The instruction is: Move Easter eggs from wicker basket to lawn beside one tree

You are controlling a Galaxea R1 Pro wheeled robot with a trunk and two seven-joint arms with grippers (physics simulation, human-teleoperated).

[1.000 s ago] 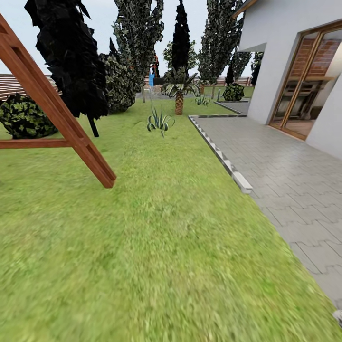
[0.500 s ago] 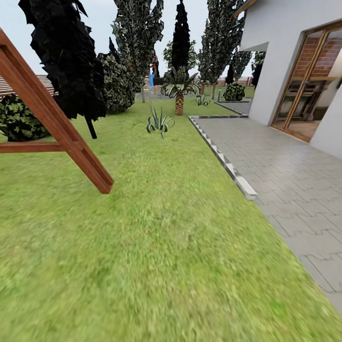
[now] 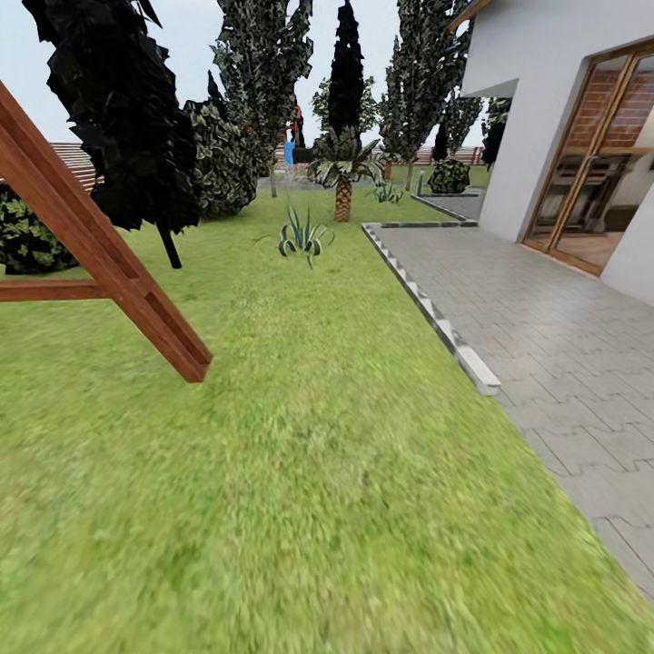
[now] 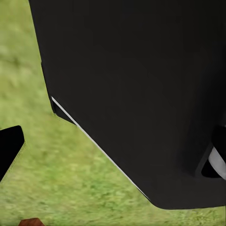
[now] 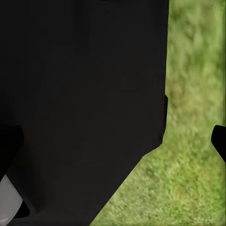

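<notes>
The Easter eggs and the wicker basket are out of view. The lawn (image 3: 318, 472) stretches ahead as mottled green grass. In the left wrist view my left gripper (image 4: 113, 150) hangs over grass in front of my black body, one black fingertip (image 4: 9, 150) at the frame's edge and nothing between the fingers. In the right wrist view my right gripper (image 5: 113, 146) is likewise open, a fingertip (image 5: 219, 141) over the grass. A near-black tree (image 3: 127, 118) stands far left.
A slanted wooden playset beam (image 3: 100, 263) meets the grass at the left. A paved patio (image 3: 563, 345) with a raised curb (image 3: 445, 327) runs along the right beside the house wall (image 3: 545, 109). A spiky plant (image 3: 304, 234), a small palm (image 3: 342, 177) and tall trees stand ahead.
The whole head view has shifted: the camera has moved forward over the grass, so the beam's foot and the curb end sit lower in the picture.
</notes>
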